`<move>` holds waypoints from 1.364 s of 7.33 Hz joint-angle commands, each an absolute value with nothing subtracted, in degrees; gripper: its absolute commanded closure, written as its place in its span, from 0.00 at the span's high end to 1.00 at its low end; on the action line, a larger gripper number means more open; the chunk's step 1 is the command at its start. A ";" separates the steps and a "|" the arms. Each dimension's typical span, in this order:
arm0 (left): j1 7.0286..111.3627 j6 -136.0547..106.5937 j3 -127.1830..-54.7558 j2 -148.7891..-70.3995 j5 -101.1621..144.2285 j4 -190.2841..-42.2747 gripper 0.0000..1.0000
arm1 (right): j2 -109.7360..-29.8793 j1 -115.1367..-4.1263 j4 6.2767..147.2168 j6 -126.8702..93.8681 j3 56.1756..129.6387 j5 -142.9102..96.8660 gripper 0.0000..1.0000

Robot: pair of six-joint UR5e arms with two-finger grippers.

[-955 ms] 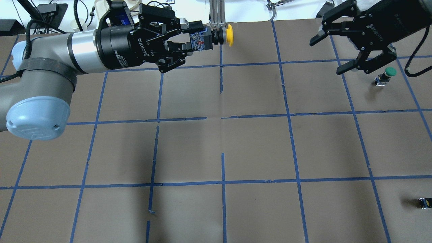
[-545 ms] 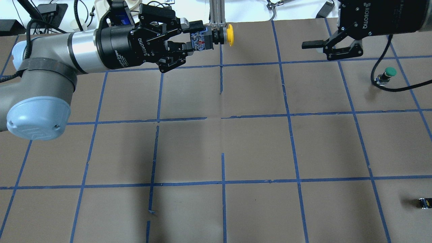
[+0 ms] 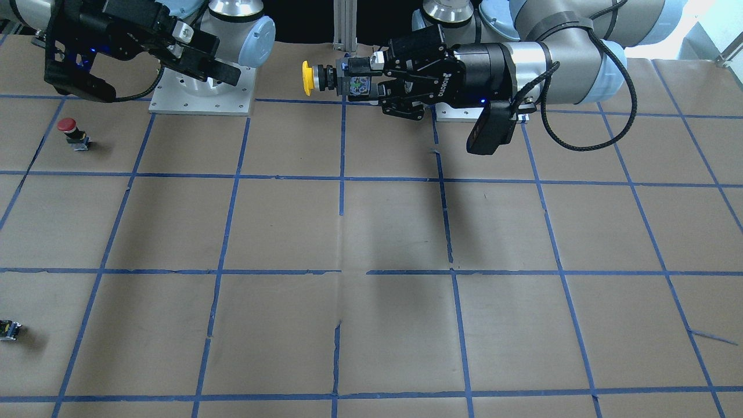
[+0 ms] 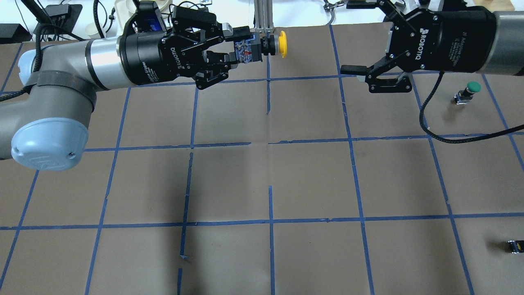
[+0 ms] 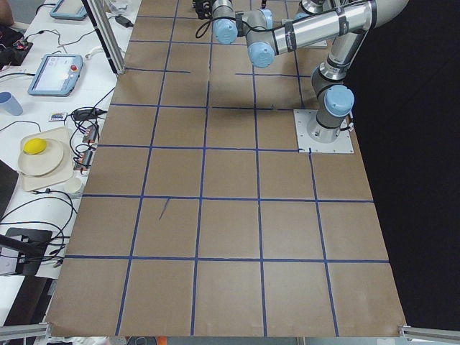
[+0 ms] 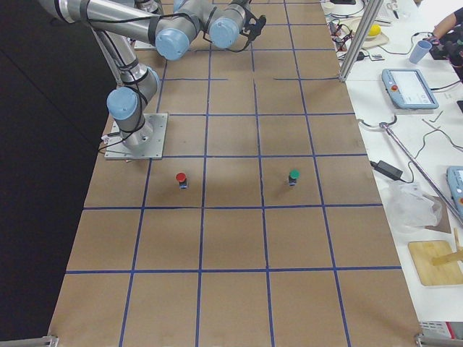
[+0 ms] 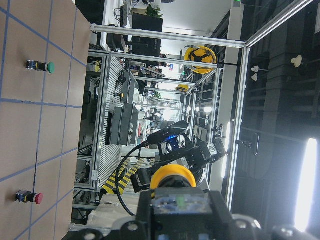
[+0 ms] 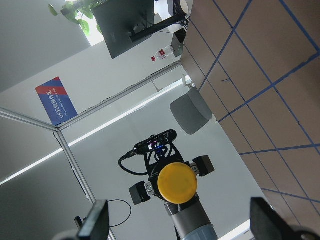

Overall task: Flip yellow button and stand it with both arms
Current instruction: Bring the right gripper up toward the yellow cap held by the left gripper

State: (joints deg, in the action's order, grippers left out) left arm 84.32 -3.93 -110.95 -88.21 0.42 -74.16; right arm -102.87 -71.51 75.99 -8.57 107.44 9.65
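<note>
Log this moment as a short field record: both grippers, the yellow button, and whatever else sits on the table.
left gripper: shut on the yellow button by its switch body
yellow button: held in the air, lying horizontal, cap pointing toward the right gripper
right gripper: open, empty, facing the cap, apart from it
green button: upright on the table, right arm's side
red button: upright on the table, same side

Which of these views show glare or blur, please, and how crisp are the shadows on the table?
Left wrist view: the strip light at the right edge is blown out; the yellow button close to the lens is soft. Right wrist view: the right claw's fingertips are blurred, the button sharp. Front-facing view: soft, diffuse arm shadows on the table.
</note>
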 commanded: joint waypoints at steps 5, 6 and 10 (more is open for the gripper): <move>84.55 -3.78 -110.74 -88.33 0.44 -74.00 0.16 | -102.83 -76.99 76.55 -8.70 107.75 9.32 0.99; 84.72 -3.78 -110.83 -88.24 0.53 -73.83 0.16 | -102.75 -77.08 76.55 -8.70 107.75 9.14 0.98; 87.19 -4.04 -110.74 -87.80 0.35 -73.48 0.16 | -98.70 -77.08 86.57 -8.96 107.67 9.32 0.99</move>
